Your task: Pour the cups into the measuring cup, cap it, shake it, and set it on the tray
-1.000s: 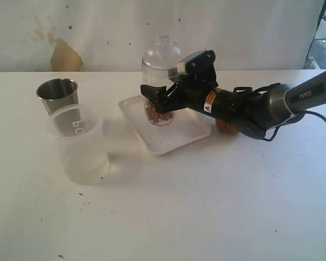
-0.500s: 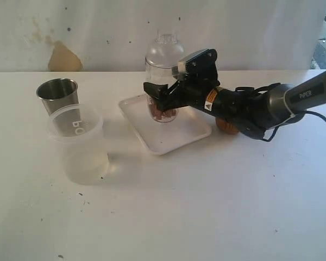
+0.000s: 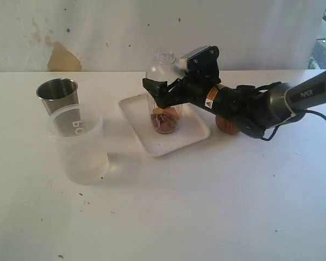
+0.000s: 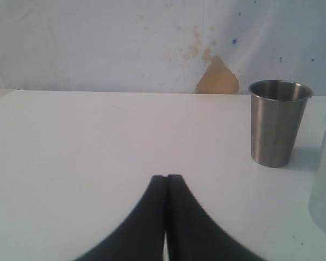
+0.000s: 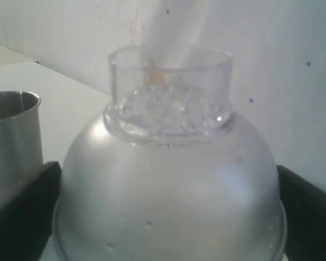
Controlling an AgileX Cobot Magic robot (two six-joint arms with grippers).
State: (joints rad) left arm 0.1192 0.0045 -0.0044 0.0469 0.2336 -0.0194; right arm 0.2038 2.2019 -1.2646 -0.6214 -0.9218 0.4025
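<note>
My right gripper (image 3: 162,89) spreads wide either side of the clear dome cap (image 5: 168,179) filling its wrist view. Only the exterior view shows the tall clear graduated measuring cup (image 3: 165,117) upright in the middle of the flat white tray (image 3: 136,117). My left gripper (image 4: 165,182), pressed together and empty, faces bare table left of the brushed-steel tumbler (image 4: 277,122).

My right pincer (image 3: 158,89) straddles the measuring cup (image 3: 165,117) on the tray (image 3: 137,120), a finger (image 5: 22,217) loose beside each flank of the cap (image 5: 168,179). The wooden cup (image 3: 226,126) sits partly hidden behind my right forearm (image 3: 244,106). Left of the tray, a bare strip, then the tub (image 3: 79,142) with the steel tumbler (image 3: 57,95) just behind it. The near table (image 3: 206,206) lies open across its width.
</note>
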